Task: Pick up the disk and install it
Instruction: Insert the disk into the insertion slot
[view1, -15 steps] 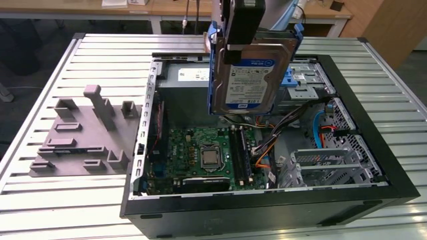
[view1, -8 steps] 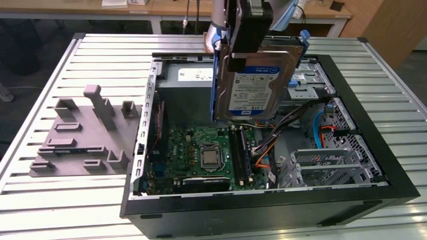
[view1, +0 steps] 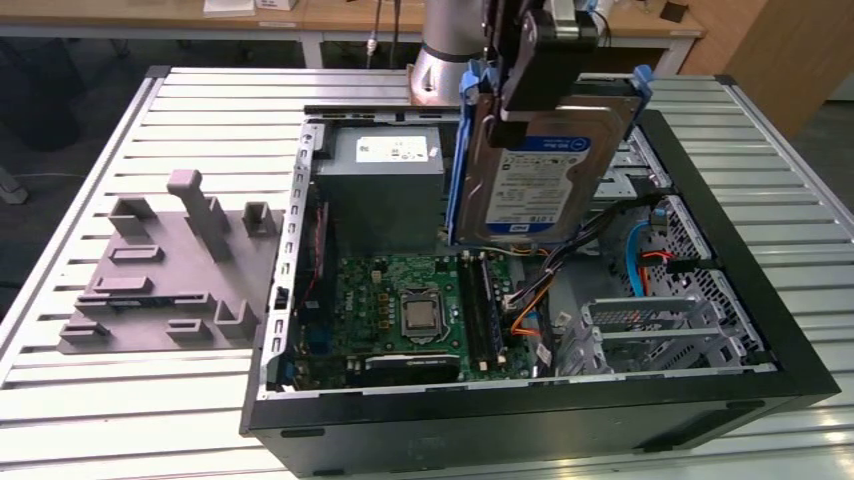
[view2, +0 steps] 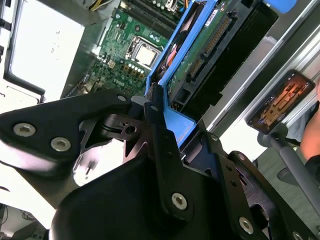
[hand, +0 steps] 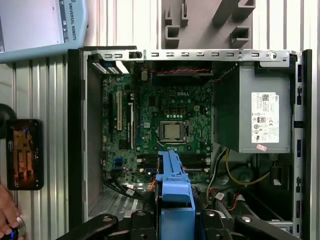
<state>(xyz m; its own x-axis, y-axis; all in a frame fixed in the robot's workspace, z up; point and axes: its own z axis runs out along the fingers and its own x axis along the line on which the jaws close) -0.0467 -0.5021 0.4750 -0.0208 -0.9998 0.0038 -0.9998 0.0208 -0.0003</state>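
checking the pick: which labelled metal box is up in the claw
The blue-framed disk, held aloft; the grey power supply sits in the case.

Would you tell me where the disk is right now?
In the exterior view, the disk is held upright by the hand over the open computer case, beside the power supply box.

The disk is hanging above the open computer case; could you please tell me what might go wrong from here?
1. The end effector grips the disk by one end of its blue carrier; a slip could drop it onto the motherboard below.
2. Loose orange and blue cables beside the drive cage might snag it.
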